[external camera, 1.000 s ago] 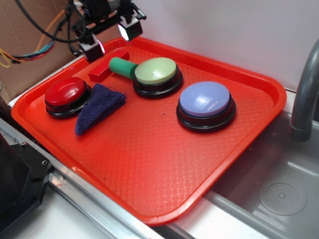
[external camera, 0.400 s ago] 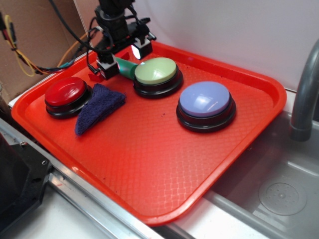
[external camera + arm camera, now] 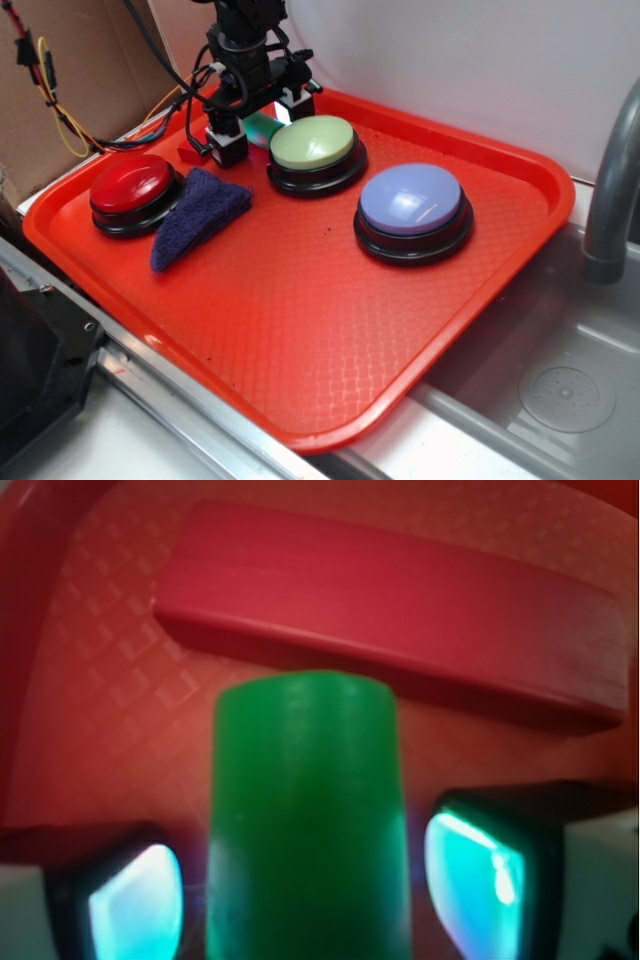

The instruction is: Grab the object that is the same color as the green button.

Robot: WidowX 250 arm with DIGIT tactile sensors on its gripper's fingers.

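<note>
On the red tray (image 3: 300, 330) I see my gripper (image 3: 258, 128) has dropped from above the far left corner to straddle the green cylinder (image 3: 305, 820), which lies at the far left, just left of the green button (image 3: 312, 143) and near the red block (image 3: 400, 650). The fingers (image 3: 135, 905) are spread either side, not yet touching, so closing looks next

Exterior cam sits up front, angled down across the whole red tray (image 3: 300, 340), fairly far back. Wrist cam looks down between the fingers (image 3: 470, 875), super close and blurry. Both catch the green cylinder (image 3: 305, 810) at the tray's back left corner.
</note>
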